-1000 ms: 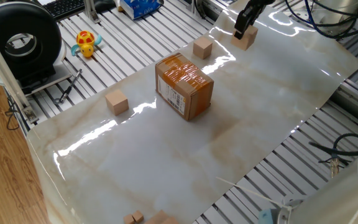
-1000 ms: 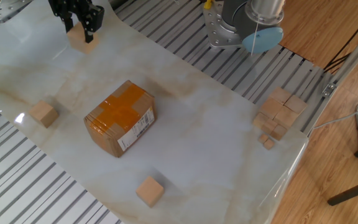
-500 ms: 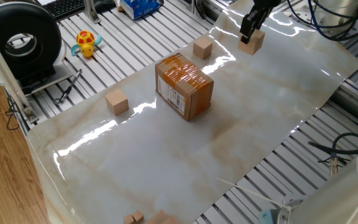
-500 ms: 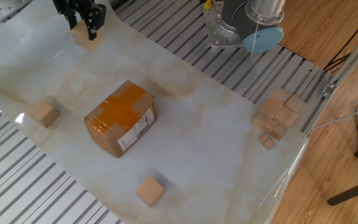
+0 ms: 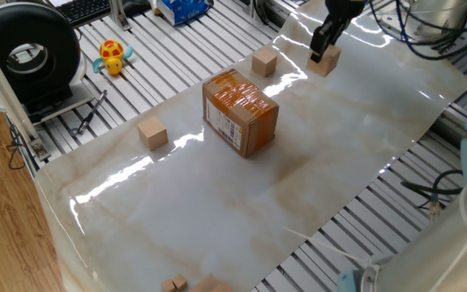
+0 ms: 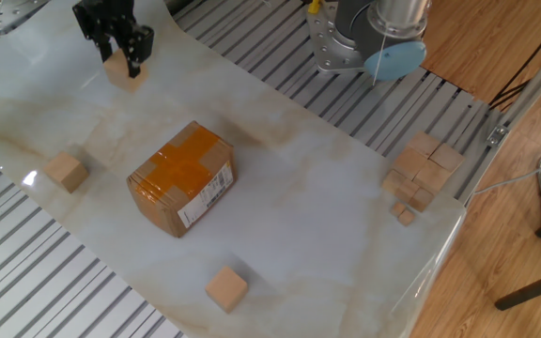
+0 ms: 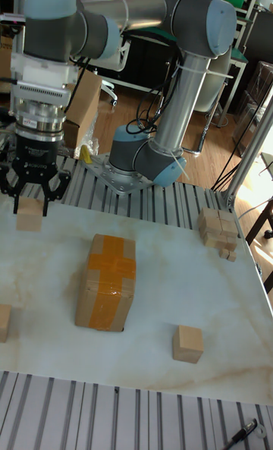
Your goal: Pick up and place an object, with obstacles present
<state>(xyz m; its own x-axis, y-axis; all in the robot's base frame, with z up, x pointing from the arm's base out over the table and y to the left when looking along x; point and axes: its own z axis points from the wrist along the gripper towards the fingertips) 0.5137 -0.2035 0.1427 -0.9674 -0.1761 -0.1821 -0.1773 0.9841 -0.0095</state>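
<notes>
The object, a small light-tan wooden cube (image 5: 324,64) (image 6: 124,74) (image 7: 29,218), is at the far end of the marble sheet, held well above it. My gripper (image 5: 323,53) (image 6: 121,61) (image 7: 29,206) comes straight down on it, its black fingers closed against two sides. The obstacle, a taped cardboard box (image 5: 240,112) (image 6: 181,178) (image 7: 106,281), stands mid-sheet, well apart from the gripper. Two look-alike cubes lie loose: one near the box's far corner (image 5: 263,62) (image 6: 66,172), another on the opposite side (image 5: 152,133) (image 6: 225,287) (image 7: 187,344).
A pile of wooden blocks (image 6: 424,174) (image 7: 220,231) sits at the sheet's corner near the arm's base (image 6: 364,38). A black reel (image 5: 31,53) and a yellow toy turtle (image 5: 113,55) lie off the sheet on the slatted table.
The gripper, holding the cube, shifted a little along the far end of the sheet and then came down closer to the surface. The box and the other cubes stayed put.
</notes>
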